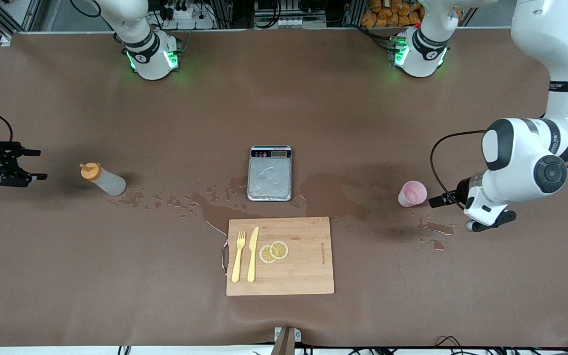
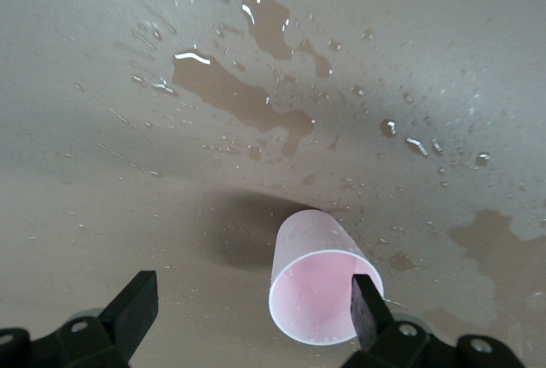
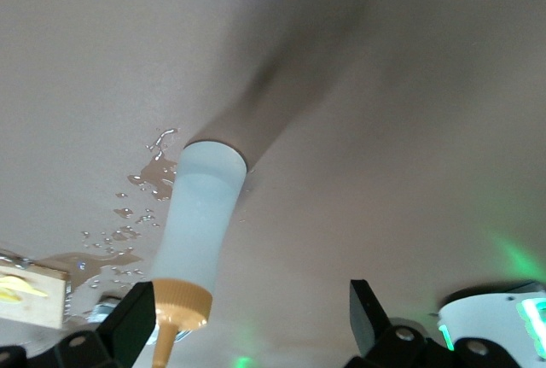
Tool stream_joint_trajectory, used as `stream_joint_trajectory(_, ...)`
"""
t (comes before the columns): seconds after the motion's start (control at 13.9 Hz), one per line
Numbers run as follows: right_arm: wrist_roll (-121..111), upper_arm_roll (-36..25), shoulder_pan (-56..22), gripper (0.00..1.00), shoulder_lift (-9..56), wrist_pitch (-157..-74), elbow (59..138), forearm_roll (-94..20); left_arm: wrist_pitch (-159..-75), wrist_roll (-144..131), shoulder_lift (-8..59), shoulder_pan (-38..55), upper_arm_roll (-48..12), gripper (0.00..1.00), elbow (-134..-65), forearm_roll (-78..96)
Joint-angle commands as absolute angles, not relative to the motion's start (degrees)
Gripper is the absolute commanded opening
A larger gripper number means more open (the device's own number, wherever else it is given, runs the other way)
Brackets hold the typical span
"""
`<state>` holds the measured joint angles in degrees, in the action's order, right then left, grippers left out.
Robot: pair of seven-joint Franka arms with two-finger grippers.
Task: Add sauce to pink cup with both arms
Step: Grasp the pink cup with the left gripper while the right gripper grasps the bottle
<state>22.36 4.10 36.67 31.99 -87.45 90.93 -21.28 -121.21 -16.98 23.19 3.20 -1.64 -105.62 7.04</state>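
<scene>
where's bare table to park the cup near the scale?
Bare, dry cloth lies between the scale and the arm bases, and between cutting board and the front edge. Crowded or wet: puddles between scale, sauce bottle and pink cup.

Left arm (image 1: 535,148): rising from its base at the top of the front view, folded down at the elbow, forearm turned back toward the table's middle. Left gripper (image 1: 437,200) low over the table at the left arm's end, pointing almost straight down, black fingers (image 2: 365,310) spread wide, nothing between them. Right arm (image 1: 136,34): base at the top, the rest leaving the picture. Right gripper (image 1: 31,164) entering at the right arm's end, slanting down, pointing toward the middle, fingers (image 3: 132,327) parted wide and empty.
</scene>
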Motion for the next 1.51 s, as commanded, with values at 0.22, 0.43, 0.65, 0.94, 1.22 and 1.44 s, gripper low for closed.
stream_joint_trajectory(0.22,23.7,5.2,40.3,1.0,40.0,-86.2,88.8,-29.8,-122.7,-16.5,20.0,4.7,-2.5,1.0,-110.9,6.4)
stream_joint_trajectory(0.43,23.8,5.2,41.2,1.0,43.1,-86.1,88.8,-33.3,-124.1,-16.4,20.4,4.7,-2.6,1.0,-111.9,4.7)
stream_joint_trajectory(0.65,23.7,5.2,41.9,1.0,44.9,-86.2,88.8,-35.3,-129.6,-16.4,20.0,4.9,-2.6,1.0,-116.4,4.7)
stream_joint_trajectory(0.94,23.7,5.2,41.9,1.0,47.2,-86.2,88.8,-36.7,-131.6,-16.5,21.2,5.3,-2.6,1.0,-117.8,4.7)
stream_joint_trajectory(1.22,23.7,5.3,41.9,1.0,49.7,-84.8,88.9,-38.8,-131.7,-16.5,22.1,6.2,-2.6,0.01,-118.0,4.6)
stream_joint_trajectory(1.44,24.3,5.4,41.2,1.0,49.7,-84.6,88.9,-39.0,-131.7,-16.6,22.7,6.3,-2.6,0.0,-117.8,4.3)
